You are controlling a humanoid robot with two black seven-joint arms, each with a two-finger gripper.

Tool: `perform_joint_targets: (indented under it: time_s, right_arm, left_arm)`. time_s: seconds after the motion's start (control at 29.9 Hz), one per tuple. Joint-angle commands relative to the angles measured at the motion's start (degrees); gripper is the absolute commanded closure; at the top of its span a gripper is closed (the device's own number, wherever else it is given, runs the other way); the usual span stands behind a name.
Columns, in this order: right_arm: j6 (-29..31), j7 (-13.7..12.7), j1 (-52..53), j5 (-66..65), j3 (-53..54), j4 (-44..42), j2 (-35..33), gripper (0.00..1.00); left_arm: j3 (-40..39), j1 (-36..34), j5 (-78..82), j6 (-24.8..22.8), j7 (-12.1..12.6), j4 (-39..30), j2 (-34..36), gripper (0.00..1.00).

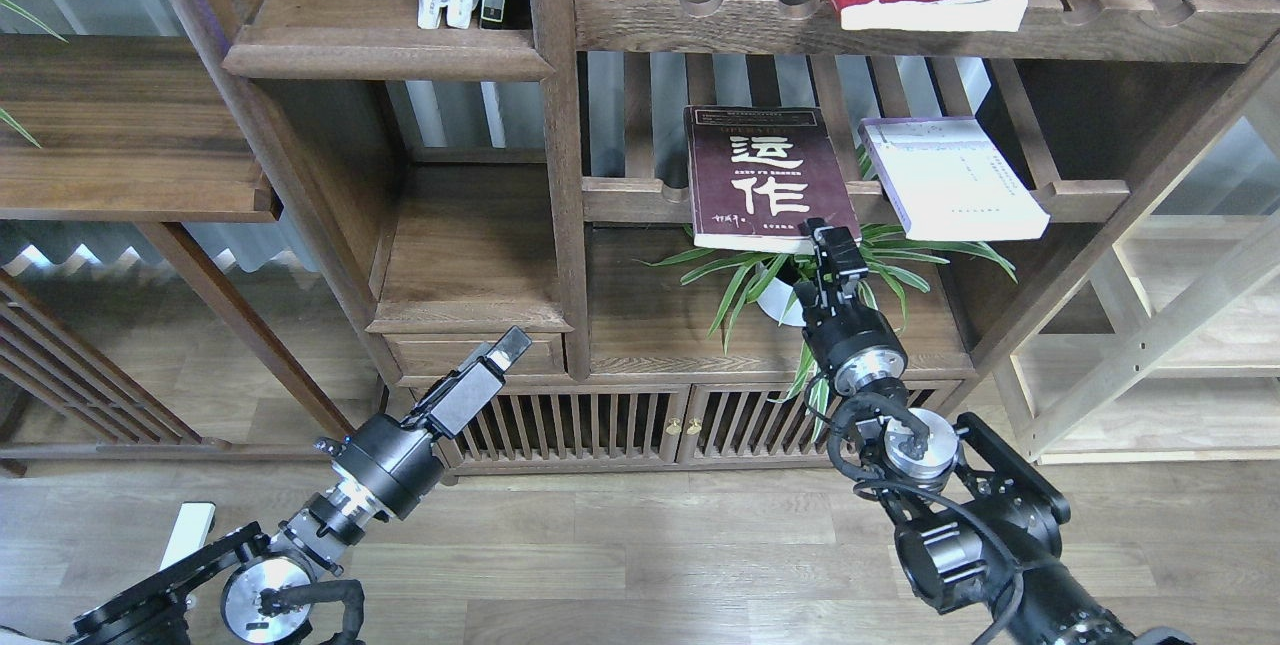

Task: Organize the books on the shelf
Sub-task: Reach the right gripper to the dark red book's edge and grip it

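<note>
Just above the right gripper (826, 237), the maroon book (768, 179)

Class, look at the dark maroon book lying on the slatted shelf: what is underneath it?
The dark maroon book rests on wooden slats; below its overhanging front edge are a spider plant and the right gripper. Slats beneath the cover are hidden.

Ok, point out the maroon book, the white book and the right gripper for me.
maroon book (765, 175): head view, middle of its front cover.
white book (950, 177): head view, middle of its cover.
right gripper (832, 243): head view, at its fingertips.
</note>
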Motion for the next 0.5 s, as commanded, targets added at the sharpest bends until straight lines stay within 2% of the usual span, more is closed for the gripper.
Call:
perform_joint_targets:
  time_s: [0.0, 0.47]
  right_arm:
    - [0.1, 1.0, 1.7, 0.1, 0.0, -1.8, 0.0, 0.01]
    - [0.0, 1.1, 3.6, 3.7, -0.9, -2.2, 0.0, 0.01]
  left_arm:
    - [-0.1, 0.3, 0.0, 0.0, 0.0, 0.0, 0.0, 0.01]
    - [-0.9, 1.2, 0.1, 0.0, 0.0, 0.5, -0.3, 0.01]
